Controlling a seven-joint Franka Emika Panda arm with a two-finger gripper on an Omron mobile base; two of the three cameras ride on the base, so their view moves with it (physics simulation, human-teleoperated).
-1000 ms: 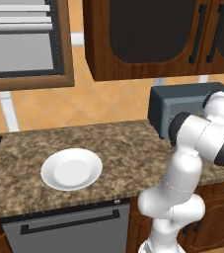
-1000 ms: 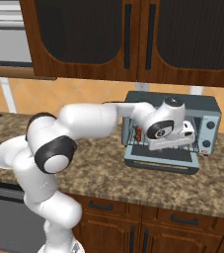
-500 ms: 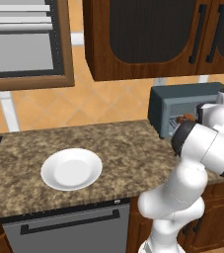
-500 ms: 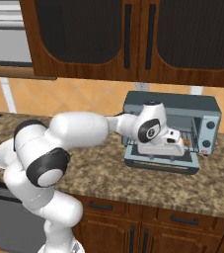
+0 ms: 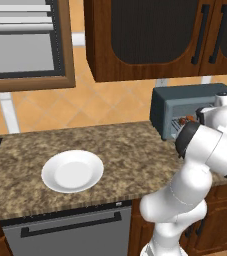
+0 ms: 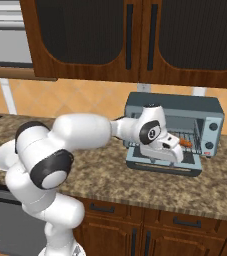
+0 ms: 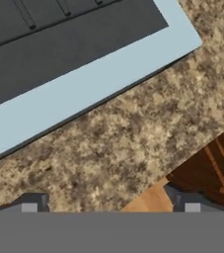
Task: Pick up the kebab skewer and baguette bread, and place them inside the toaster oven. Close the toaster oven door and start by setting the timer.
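One boxy grey-blue toaster oven (image 6: 172,131) stands on the speckled stone bench (image 6: 135,182), its dark-glass toaster oven door (image 7: 84,59) folded flat, orange food just visible on the wire rack (image 6: 185,143), the tool (image 7: 111,202) spread wide and empty above the door's edge, a round white plate (image 5: 72,171) well apart.

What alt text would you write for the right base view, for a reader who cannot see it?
A white robot arm reaches across a speckled stone counter to the open toaster oven, whose door lies folded down. An orange-brown food item rests on its wire rack; dark wooden cabinets hang above.
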